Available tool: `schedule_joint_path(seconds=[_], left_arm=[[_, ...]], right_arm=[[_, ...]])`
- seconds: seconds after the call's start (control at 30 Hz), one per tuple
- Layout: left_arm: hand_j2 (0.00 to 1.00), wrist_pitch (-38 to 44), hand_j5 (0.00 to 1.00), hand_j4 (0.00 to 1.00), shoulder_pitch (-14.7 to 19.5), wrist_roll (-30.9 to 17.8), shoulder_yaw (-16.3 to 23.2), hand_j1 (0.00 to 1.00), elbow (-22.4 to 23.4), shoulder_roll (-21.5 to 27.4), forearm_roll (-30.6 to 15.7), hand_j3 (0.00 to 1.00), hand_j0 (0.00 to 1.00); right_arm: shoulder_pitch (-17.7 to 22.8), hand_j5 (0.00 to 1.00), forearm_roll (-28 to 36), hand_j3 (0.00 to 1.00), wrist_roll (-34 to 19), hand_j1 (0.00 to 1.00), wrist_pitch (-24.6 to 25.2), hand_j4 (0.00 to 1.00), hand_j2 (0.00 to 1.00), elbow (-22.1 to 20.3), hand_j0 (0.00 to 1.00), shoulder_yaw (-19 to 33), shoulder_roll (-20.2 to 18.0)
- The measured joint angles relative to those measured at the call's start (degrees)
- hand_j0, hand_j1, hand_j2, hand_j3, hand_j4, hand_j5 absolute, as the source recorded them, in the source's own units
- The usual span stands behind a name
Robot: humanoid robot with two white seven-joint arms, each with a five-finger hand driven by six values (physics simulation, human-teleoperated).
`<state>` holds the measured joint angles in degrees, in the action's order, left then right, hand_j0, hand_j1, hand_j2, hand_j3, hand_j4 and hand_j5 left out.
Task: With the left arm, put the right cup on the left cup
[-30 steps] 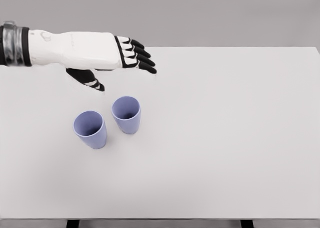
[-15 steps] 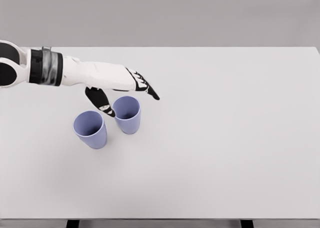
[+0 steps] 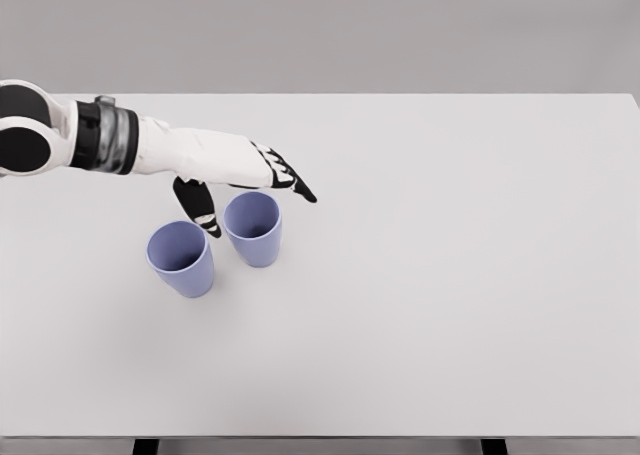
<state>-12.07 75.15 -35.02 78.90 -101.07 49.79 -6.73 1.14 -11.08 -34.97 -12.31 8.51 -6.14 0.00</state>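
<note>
Fingers (image 3: 292, 182) of the left hand (image 3: 240, 175) are stretched out and spread, so the hand is open and grips nothing. The black fingertips point to the right and a little down, and they lie a little past the right side of the right cup (image 3: 254, 229). The thumb (image 3: 198, 206) hangs down apart from the fingers, and its tip is between the 2 cups, near the left side of the right cup. I cannot tell if the thumb touches this cup or only stands before it.

The right cup is lilac-blue, upright and open at the top. The left cup (image 3: 182, 258) has the same colour and shape; it stands just beside the right one, a little nearer to the camera, with a narrow gap between them. Both cups stand on the white table (image 3: 450, 275), in its left half.

The white left arm (image 3: 120, 140) comes in from the left edge, with a grey and black band at the wrist.
</note>
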Motion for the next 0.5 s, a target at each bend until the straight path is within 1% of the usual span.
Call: schedule_joint_path(seconds=[0.2,0.3,0.5], left_arm=[[1.00,0.06,1.00,1.00,0.00,0.00,0.11,1.00,0.02,-0.16,0.12,1.00,1.00],[1.00,0.07,1.00,1.00,0.61,0.00,0.15,1.00,0.68,-0.24,0.34,1.00,1.00],[1.00,-0.08,1.00,1.00,0.88,0.00,0.23,1.00,5.77,-2.33,1.58,1.00,1.00]], right_arm=[[0.00,1.00,0.00,1.00,0.00,1.00,-0.01,1.00,1.00,0.00,1.00,0.00,0.00],[0.00,1.00,0.00,1.00,0.00,1.00,-0.01,1.00,1.00,0.00,1.00,0.00,0.00],[0.00,1.00,0.00,1.00,0.00,1.00,-0.01,1.00,1.00,0.00,1.00,0.00,0.00]])
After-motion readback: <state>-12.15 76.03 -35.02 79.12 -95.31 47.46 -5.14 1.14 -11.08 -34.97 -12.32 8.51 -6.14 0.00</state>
